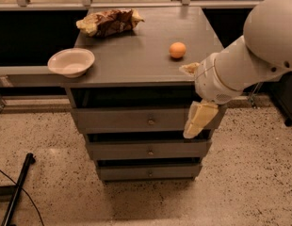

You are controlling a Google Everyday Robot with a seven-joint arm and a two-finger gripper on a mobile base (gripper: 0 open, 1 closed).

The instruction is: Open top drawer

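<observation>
The top drawer [122, 120] is the uppermost of three grey drawers under the grey cabinet top [136, 55]. Its front sits flush with the two below it. A small round metal knob [150, 122] is at its centre. My gripper [189, 101] hangs in front of the cabinet's right side, on a thick white arm coming in from the right. One yellowish finger [198, 120] covers the right end of the top drawer front. The other fingertip [189, 68] is at the cabinet top's front edge. The fingers stand apart and hold nothing. The gripper is to the right of the knob and does not touch it.
On the cabinet top are a white bowl [71, 62] at the front left, an orange [177, 50] at the right and a crumpled snack bag [108, 21] at the back. A black pole [16, 189] lies on the speckled floor at the left. A rail runs behind.
</observation>
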